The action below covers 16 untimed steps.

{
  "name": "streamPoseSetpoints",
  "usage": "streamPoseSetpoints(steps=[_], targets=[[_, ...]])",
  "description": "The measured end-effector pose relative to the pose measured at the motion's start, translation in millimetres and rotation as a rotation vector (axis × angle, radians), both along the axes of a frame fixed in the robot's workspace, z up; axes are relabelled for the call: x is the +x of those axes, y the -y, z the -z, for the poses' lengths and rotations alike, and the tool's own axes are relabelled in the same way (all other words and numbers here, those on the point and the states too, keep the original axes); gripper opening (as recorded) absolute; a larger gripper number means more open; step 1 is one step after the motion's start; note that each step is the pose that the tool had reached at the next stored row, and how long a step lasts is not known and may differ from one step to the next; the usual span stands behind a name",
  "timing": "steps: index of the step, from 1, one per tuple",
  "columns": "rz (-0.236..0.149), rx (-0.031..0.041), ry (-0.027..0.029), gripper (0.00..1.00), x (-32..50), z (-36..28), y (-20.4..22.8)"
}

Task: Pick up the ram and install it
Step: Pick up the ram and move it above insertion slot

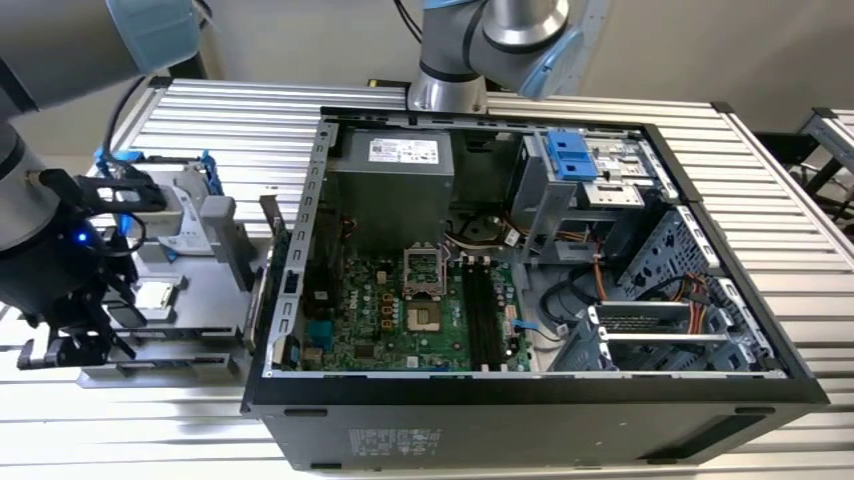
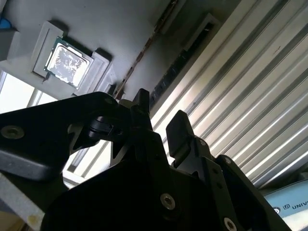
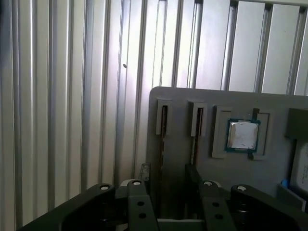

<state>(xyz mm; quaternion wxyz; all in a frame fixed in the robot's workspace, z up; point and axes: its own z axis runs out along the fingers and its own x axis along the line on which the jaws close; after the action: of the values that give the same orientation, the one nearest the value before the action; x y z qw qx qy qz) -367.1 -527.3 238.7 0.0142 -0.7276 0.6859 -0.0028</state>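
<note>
In the exterior view we see the computer case (image 1: 534, 420) lying open on the ribbed desk (image 1: 227, 110). The black slots (image 1: 485, 310) on its motherboard (image 1: 387, 310) look bare to us, so we judge that nothing is installed yet. The gripper (image 1: 70, 348) hangs at the exterior view's left, over the near end of the grey tray (image 1: 200, 300) and well apart from the case. The arm's dark bulk covers that part of the tray, and from here we can make out the jaws. In the second wrist view the jaws stand spread, with open space between them, and pinch nothing. The ram (image 2: 139, 57) stands on edge in a narrow tray slot just beside the square silver chip (image 2: 67, 60). It shows as a thin brownish-green line running toward one finger (image 2: 141, 103), and we cannot tell whether it lies between the jaws or just beside them. In the first wrist view the jaws again stand apart, low over the tray, and the ram (image 3: 194, 144) is a faint line in the slot nearer the chip, its near end lost behind the gripper. A second narrow slot (image 3: 163, 120) beside it is too dark for us to say what it holds. We judge the pick-up as not yet made.
</note>
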Motion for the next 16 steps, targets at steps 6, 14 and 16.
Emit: streamPoseSetpoints(steps=[6, 14, 16], targets=[[-0.001, 0.0002, 0.0001, 1.00, -3.7, 11.0, 3.3], [-0.009, 0.0000, 0.0000, 1.00, -4.4, 25.6, 1.7], [-0.009, -0.0001, 0.0000, 1.00, -4.4, 26.7, 1.5]])
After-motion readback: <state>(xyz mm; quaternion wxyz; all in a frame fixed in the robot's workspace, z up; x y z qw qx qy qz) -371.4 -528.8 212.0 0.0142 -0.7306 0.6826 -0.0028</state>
